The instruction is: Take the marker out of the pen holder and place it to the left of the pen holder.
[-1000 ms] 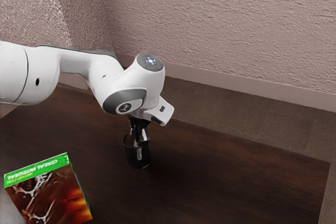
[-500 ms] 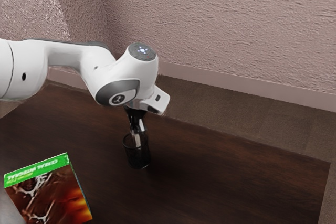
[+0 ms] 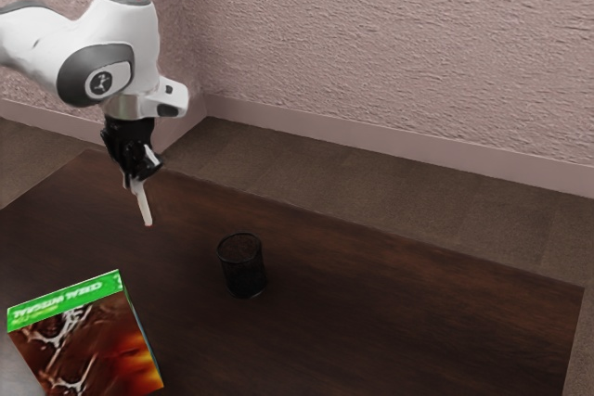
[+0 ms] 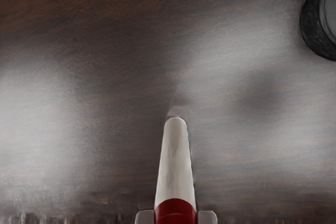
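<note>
In the exterior view, from left to right: a box with green top (image 3: 91, 340), then the hand (image 3: 137, 173), closed on the white-and-red marker (image 3: 144, 209) above the surface (image 3: 390, 303), then the black pen holder (image 3: 243, 271), standing upright.

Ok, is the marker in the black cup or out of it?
Out: the gripper holds the marker in the air, away from the black cup.

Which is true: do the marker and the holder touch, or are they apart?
Apart. The exterior view shows bare table between the marker and the holder.
</note>
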`<action>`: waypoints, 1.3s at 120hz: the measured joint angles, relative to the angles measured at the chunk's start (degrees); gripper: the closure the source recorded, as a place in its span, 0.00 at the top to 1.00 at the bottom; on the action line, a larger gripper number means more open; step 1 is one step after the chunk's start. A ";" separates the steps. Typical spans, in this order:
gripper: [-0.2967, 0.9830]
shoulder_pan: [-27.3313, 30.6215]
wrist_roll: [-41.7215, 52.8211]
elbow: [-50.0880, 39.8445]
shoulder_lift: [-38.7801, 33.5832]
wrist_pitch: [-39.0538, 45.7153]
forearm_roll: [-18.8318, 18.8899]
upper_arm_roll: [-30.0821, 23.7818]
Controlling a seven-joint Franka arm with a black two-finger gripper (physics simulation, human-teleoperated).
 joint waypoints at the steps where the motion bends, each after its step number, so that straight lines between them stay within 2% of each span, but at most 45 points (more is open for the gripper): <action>1: 0.16 0.43 -0.05 0.34 0.58 -0.56 -0.24 0.01; 44: 0.16 13.78 0.91 17.65 30.04 -23.47 -12.24 -0.25; 59: 0.16 15.75 2.09 22.03 37.18 -28.17 -14.07 -0.74; 76: 0.16 16.13 3.67 23.82 40.75 -30.61 -14.68 -0.94; 80: 0.17 16.19 4.03 23.92 41.01 -30.82 -14.85 -0.95; 102: 0.48 16.25 5.60 24.07 40.84 -31.45 -16.50 -0.95; 113: 0.58 13.66 6.58 23.89 34.40 -28.29 -16.58 -0.52; 123: 0.64 8.33 7.50 21.86 23.23 -20.82 -15.85 -0.47; 131: 0.68 5.91 8.20 20.05 17.40 -14.30 -15.51 -0.84; 141: 0.71 5.07 8.88 19.71 14.12 -8.15 -15.76 -1.92; 156: 0.73 4.34 9.72 20.94 13.31 -2.80 -16.17 -2.85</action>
